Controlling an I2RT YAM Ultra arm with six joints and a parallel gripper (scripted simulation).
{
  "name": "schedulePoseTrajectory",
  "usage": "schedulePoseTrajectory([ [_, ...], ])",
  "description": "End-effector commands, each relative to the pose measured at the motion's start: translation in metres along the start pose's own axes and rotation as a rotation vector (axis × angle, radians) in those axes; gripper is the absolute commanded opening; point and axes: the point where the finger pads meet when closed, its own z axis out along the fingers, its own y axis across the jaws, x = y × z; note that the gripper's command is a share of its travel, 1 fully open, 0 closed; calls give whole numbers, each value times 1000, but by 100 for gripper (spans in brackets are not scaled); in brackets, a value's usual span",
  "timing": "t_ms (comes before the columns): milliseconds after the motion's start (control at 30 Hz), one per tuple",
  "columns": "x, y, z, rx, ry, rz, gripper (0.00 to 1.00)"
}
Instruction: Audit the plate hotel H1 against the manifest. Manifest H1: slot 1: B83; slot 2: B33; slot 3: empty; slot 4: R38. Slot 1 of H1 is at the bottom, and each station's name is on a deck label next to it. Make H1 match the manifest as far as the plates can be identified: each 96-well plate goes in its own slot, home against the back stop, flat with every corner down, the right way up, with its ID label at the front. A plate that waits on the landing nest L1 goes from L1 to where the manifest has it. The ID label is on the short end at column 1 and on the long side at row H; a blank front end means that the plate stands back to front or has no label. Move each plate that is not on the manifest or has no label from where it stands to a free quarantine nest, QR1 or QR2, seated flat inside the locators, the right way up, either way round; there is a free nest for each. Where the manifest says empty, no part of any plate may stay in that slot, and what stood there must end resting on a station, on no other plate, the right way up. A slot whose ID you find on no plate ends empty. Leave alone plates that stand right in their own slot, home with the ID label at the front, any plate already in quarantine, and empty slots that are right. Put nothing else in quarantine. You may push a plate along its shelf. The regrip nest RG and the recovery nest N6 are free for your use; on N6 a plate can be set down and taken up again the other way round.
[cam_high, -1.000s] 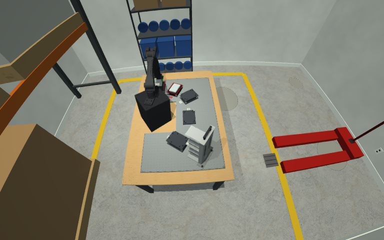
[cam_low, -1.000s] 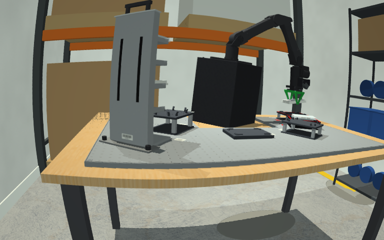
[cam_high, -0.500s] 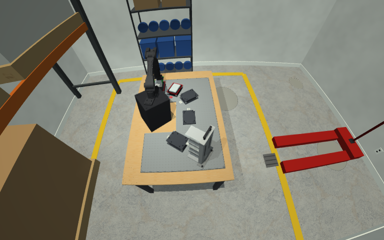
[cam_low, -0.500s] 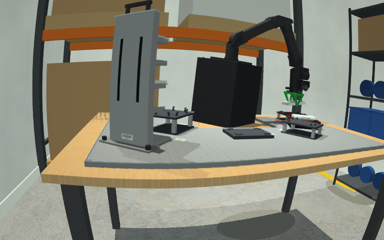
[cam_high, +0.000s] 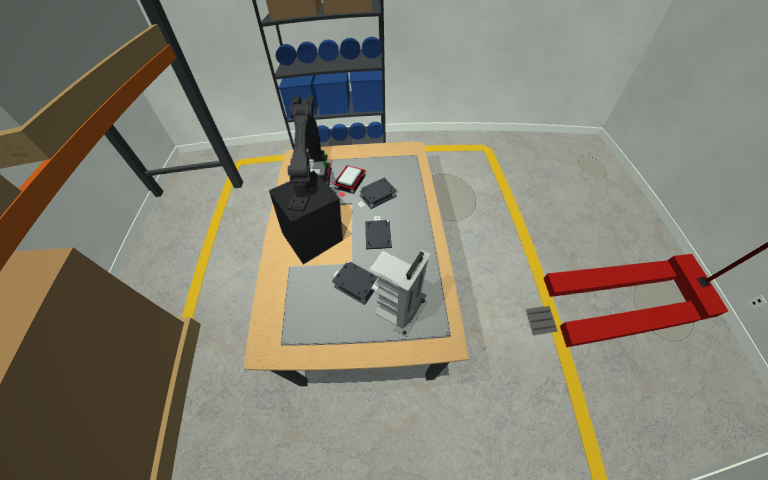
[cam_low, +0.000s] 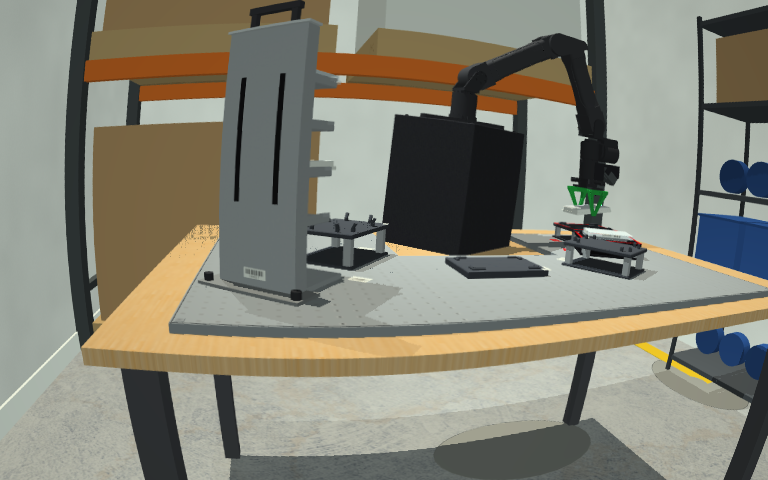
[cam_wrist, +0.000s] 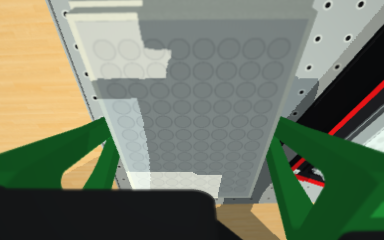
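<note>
Green fingers of the black parallel gripper (cam_low: 589, 207) pinching the long sides of a translucent white 96-well plate (cam_wrist: 200, 100), held level above the far corner of the grey perforated deck (cam_low: 430, 294). Just beside and lower, a second white plate (cam_low: 608, 232) in a red-edged black nest (cam_low: 606, 246). Well apart at the near end, the tall grey plate hotel (cam_low: 266, 158).
</note>
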Motion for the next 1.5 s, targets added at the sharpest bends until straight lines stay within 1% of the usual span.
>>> schedulePoseTrajectory([
  [0,-19,-1,-5,-4,-48,5,86],
  [33,-18,-1,-1,-3,-43,5,86],
  [67,-18,-2,-1,-3,-43,5,86],
  [133,-24,-2,-6,-4,-61,7,86],
  [167,-23,-2,-5,-4,-59,8,86],
  [233,-19,-3,3,-3,-43,7,86],
  [333,-23,-3,-1,-4,-57,10,86],
  [433,-19,-3,6,-3,-46,8,86],
  [533,-19,-2,6,-3,-46,6,86],
  [567,-28,-1,-7,-5,-72,5,86],
  [600,-28,-1,-4,-5,-70,5,86],
  [667,-20,-1,9,-4,-45,4,86],
  [700,-19,-1,11,-4,-44,4,86],
  [800,-24,-1,6,-4,-57,5,86],
  [900,-20,-2,14,-4,-46,6,86],
  [1133,-25,-3,11,-4,-62,10,86],
  [1167,-21,-3,17,-4,-48,9,86],
  [1200,-19,-3,20,-3,-43,9,86],
  [1267,-19,-3,21,-3,-43,9,86],
  [1333,-25,-2,15,-4,-62,7,86],
  [1433,-19,-1,24,-4,-44,4,86],
  [1467,-19,-1,25,-4,-43,4,86],
])
